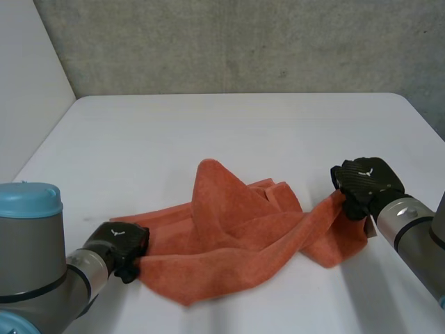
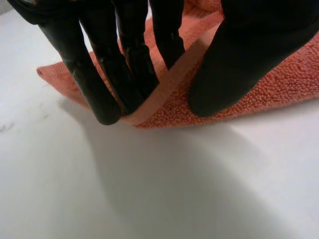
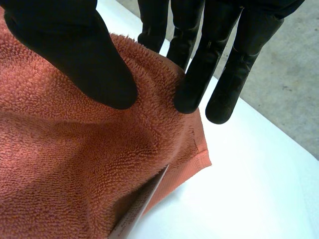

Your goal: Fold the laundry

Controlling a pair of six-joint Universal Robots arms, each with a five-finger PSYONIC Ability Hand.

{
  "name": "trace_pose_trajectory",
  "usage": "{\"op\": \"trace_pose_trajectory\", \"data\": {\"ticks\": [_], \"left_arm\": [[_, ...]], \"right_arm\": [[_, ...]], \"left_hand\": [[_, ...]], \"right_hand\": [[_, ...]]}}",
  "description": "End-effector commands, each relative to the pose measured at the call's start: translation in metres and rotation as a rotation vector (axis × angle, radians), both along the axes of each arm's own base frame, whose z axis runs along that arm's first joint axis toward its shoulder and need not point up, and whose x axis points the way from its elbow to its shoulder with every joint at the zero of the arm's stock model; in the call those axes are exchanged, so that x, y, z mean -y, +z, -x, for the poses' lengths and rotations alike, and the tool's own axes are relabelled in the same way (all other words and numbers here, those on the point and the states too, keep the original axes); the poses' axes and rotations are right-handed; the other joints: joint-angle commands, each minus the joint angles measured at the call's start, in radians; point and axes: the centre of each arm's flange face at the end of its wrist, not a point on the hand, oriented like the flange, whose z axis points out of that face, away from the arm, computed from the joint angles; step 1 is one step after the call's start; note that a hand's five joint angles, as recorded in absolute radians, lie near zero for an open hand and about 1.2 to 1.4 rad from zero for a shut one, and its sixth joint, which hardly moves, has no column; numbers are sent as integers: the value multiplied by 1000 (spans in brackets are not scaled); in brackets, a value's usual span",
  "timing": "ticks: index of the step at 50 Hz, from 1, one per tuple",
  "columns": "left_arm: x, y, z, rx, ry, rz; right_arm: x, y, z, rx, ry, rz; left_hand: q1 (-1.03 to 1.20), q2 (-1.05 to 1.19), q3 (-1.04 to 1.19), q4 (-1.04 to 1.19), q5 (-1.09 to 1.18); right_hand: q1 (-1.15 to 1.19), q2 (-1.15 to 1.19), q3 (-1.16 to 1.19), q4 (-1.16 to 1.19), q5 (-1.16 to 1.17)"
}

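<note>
Crumpled towel point(image 1: 236, 236) — left hand point(image 1: 122, 245), right hand point(image 1: 365, 182) pinch opposite ends

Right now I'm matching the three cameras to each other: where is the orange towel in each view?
Head view: orange towel crumpled on the white table, between left hand and right hand.
Left wrist view: orange towel, hemmed edge pinched by left hand.
Right wrist view: orange towel, pinched near a corner by right hand.
Shared landmark: white table.
</note>
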Motion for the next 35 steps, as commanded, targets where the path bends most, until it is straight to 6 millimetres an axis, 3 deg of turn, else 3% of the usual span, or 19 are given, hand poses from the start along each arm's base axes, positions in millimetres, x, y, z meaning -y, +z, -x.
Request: {"op": "trace_pose_trajectory", "data": {"ticks": [1, 3, 4, 7, 8, 10, 11, 12, 16, 18, 21, 23, 27, 28, 30, 32, 34, 35], "left_arm": [[8, 43, 4, -86, -7, 203], [7, 66, 4, -114, -8, 284], [7, 91, 4, -147, -9, 373], [5, 136, 3, -200, -12, 521], [0, 167, 1, -229, -14, 613], [-7, 193, -2, -248, -16, 687], [-11, 206, -3, -255, -18, 717], [-16, 228, -6, -260, -21, 771], [-23, 267, -9, -238, -28, 837], [-23, 275, -10, -224, -25, 844], [-11, 270, -13, -177, -3, 794], [-1, 259, -15, -150, 11, 749], [29, 217, -13, -90, 32, 602], [40, 195, -11, -64, 29, 529], [48, 174, -8, -41, 25, 462], [56, 153, -5, -19, 22, 397], [71, 126, -1, 5, 20, 327], [77, 115, 0, 17, 21, 305]], "right_arm": [[-3, 51, 7, 31, -20, 117], [-9, 72, 7, 39, -16, 160], [-12, 83, 8, 44, -16, 178], [-26, 138, 11, 66, -7, 259], [-29, 148, 12, 68, -6, 273], [-35, 170, 13, 72, -3, 308], [-42, 193, 14, 68, 0, 348], [-45, 203, 15, 60, 2, 368], [-58, 235, 18, 4, 9, 432], [-62, 248, 21, -70, 3, 455], [-54, 242, 22, -121, 3, 418], [-37, 222, 22, -170, 4, 332], [-13, 179, 17, -222, 31, 178], [-10, 169, 16, -230, 38, 146], [0, 142, 12, -256, 57, 56], [4, 132, 11, -262, 63, 26], [22, 99, 7, -280, 73, -63], [28, 93, 5, -281, 72, -66]], "left_hand": [[249, 226, 245, 230, 259], [249, 226, 245, 230, 259], [249, 226, 245, 230, 259], [249, 226, 245, 230, 259], [249, 226, 245, 230, 259], [249, 226, 245, 230, 259], [249, 226, 245, 230, 259], [249, 226, 245, 230, 259], [249, 226, 245, 230, 259], [249, 226, 245, 230, 259], [249, 226, 245, 230, 259], [249, 226, 245, 230, 259], [249, 226, 245, 230, 259], [249, 226, 245, 230, 259], [249, 226, 245, 230, 259], [249, 226, 245, 230, 259], [249, 226, 245, 230, 259], [249, 226, 245, 230, 259]], "right_hand": [[414, 222, 212, 208, 241], [414, 222, 212, 208, 241], [414, 222, 212, 208, 241], [414, 222, 212, 208, 241], [414, 222, 212, 208, 241], [414, 222, 212, 208, 241], [414, 222, 212, 208, 241], [414, 222, 212, 208, 241], [414, 222, 212, 208, 241], [414, 222, 212, 208, 241], [414, 222, 212, 208, 241], [414, 222, 212, 208, 241], [414, 222, 212, 208, 241], [414, 222, 212, 208, 241], [414, 222, 212, 208, 241], [414, 222, 212, 208, 241], [414, 222, 212, 208, 241], [414, 222, 212, 208, 241]]}}
